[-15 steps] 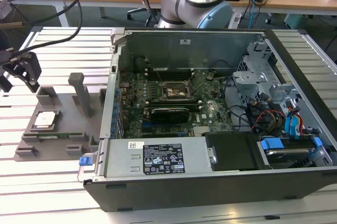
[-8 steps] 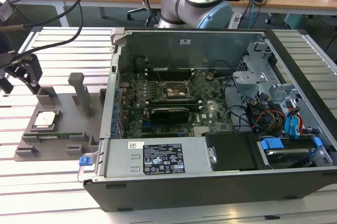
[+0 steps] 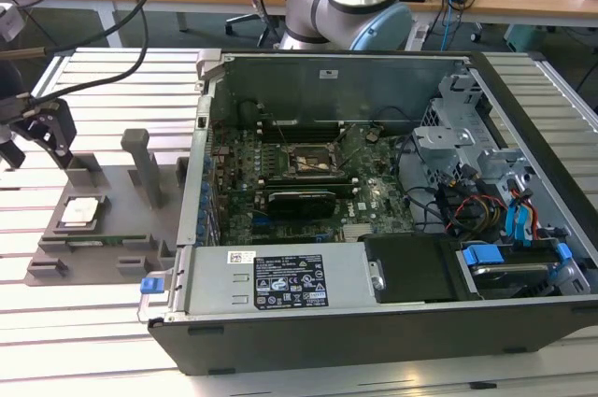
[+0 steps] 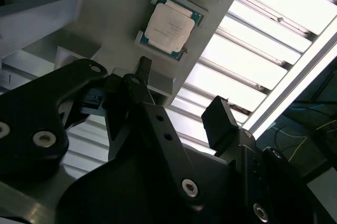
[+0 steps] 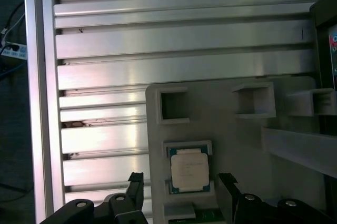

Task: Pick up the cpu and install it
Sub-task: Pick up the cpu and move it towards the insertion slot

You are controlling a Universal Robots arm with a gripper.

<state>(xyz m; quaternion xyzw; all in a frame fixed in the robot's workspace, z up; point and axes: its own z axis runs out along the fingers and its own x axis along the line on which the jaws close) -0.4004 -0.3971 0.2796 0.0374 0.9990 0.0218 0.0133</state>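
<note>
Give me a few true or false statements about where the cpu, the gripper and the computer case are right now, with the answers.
1. The cpu lies in a pocket of the grey tray, outside the case. True.
2. The gripper grips the cpu. False: it is open and empty, clear of the cpu.
3. The cpu sits in the motherboard socket. False: it lies on the tray.
4. The case is open, with its motherboard showing. True.
5. The tray is on the exterior view's right of the case. False: it is on the left.
</note>
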